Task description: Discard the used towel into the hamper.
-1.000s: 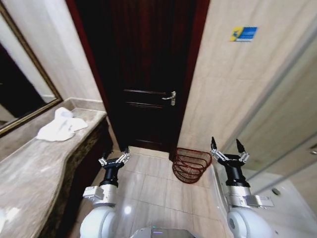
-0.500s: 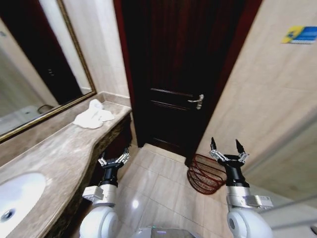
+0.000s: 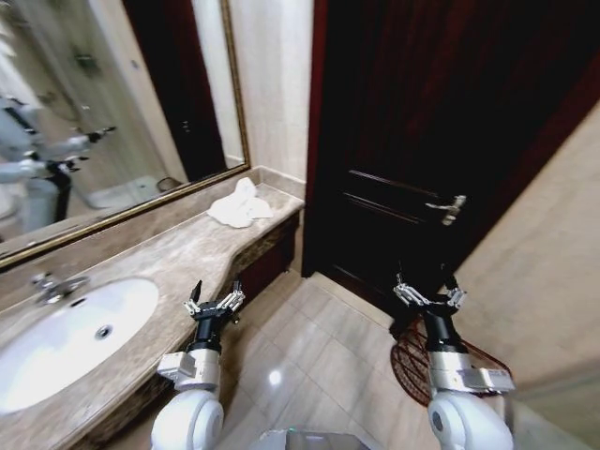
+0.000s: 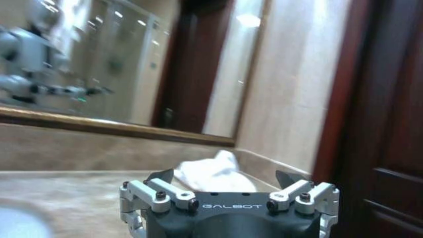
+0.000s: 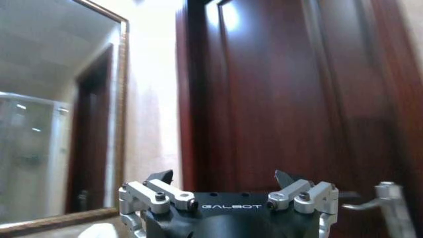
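**A:** Where is the used towel?

**B:** Crumpled on the marble worktop, at its far end by the dark door, well beyond the sink. Nothing is touching it.

**A:** And the hamper?

**B:** On the tiled floor near the foot of that door, partly hidden behind the right gripper.

**A:** Why are the arms held like that?

**B:** I'd judge it a carrying pose: both are raised in front of the body, clear of the worktop. The left gripper hangs beside the worktop's edge, pointed toward the towel.

**A:** The fingers?

**B:** Spread apart on both grippers, with nothing held or touched.
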Available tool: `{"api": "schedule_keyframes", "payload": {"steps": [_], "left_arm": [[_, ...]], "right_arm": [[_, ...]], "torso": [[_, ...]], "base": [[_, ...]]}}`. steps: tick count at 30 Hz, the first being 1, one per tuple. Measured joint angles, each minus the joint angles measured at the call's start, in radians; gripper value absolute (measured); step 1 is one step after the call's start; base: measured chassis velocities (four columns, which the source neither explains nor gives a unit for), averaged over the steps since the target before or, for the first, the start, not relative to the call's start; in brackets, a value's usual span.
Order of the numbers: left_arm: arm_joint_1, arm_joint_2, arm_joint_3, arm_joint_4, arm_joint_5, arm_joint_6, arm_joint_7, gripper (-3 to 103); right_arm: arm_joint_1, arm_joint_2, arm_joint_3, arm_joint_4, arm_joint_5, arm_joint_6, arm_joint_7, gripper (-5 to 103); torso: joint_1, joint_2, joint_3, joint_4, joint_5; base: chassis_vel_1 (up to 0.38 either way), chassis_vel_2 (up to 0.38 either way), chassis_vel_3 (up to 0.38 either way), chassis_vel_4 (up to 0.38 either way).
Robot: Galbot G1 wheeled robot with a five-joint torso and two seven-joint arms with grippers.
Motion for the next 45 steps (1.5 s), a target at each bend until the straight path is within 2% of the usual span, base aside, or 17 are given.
{"api": "schedule_keyframes", "payload": {"steps": [7, 14, 20, 22, 33, 45], "left_arm": [[0.000, 0.000, -0.011, 0.011, 0.023, -0.016, -0.014, 100], [0.011, 0.000, -0.009, 0.021, 0.051, -0.003, -0.030, 100], [0.003, 0.000, -0.008, 0.029, 0.056, 0.004, -0.061, 102], [0.002, 0.000, -0.008, 0.029, 0.057, 0.004, -0.065, 100], [0.007, 0.000, -0.004, 0.032, 0.097, 0.005, -0.065, 100], [0.005, 0.000, -0.008, 0.032, 0.096, 0.010, -0.068, 100]], "right_arm": [[-0.007, 0.000, 0.003, -0.003, 0.013, 0.010, -0.012, 100], [-0.022, 0.007, 0.015, 0.002, 0.040, 0.004, -0.073, 100], [-0.020, 0.006, 0.012, 0.003, 0.042, 0.004, -0.070, 100], [-0.021, 0.006, 0.011, 0.004, 0.042, 0.004, -0.071, 100], [-0.029, 0.007, 0.005, 0.016, 0.041, 0.004, -0.074, 100], [-0.034, 0.008, 0.002, 0.022, 0.039, 0.005, -0.077, 100]], "torso": [[0.000, 0.000, 0.000, -0.0001, 0.0001], [0.000, 0.000, 0.000, -0.0003, 0.0002], [0.000, 0.000, 0.000, -0.0001, 0.0001], [0.000, 0.000, 0.000, -0.0001, 0.0001], [0.000, 0.000, 0.000, -0.0001, 0.0002], [0.000, 0.000, 0.000, 0.0000, 0.0002]], "base": [[0.067, 0.050, 0.051, 0.045], [0.000, 0.000, 0.000, 0.000], [0.000, 0.000, 0.000, 0.000], [-0.029, 0.031, 0.035, -0.023], [-0.098, 0.095, 0.097, -0.104], [-0.091, 0.100, 0.087, -0.091]]}}
